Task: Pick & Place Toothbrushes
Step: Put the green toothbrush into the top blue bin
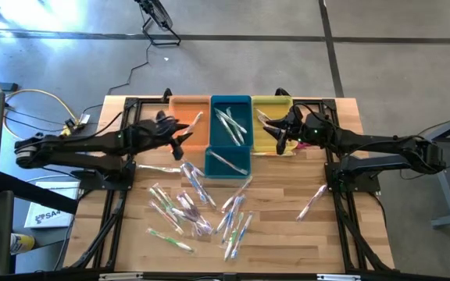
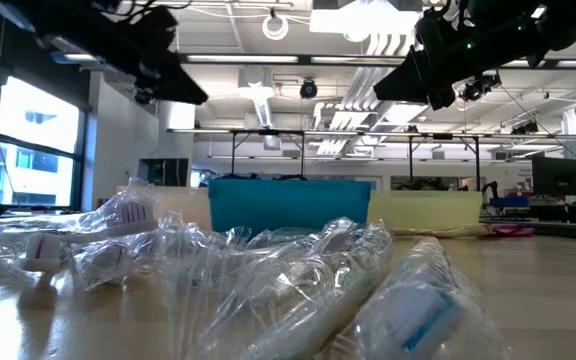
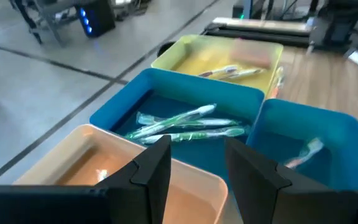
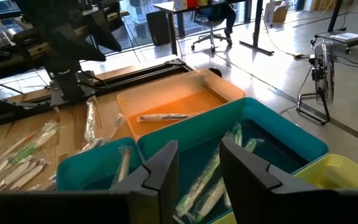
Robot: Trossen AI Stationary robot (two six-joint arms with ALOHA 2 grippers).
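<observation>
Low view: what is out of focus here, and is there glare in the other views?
Low view: the wrapped toothbrushes nearest the lens are blurred, their wrappers glinting; blue bin sharper. High view: sunlit patch on the floor at top left. Left wrist view: own fingers soft.

Orange bin, blue bin and yellow bin side by side at wooden table's far edge. Smaller blue bin adjoins the big one. Fan and office chair stand on floor beyond.

Foreground toothbrushes blurred — colours still readable.
</observation>
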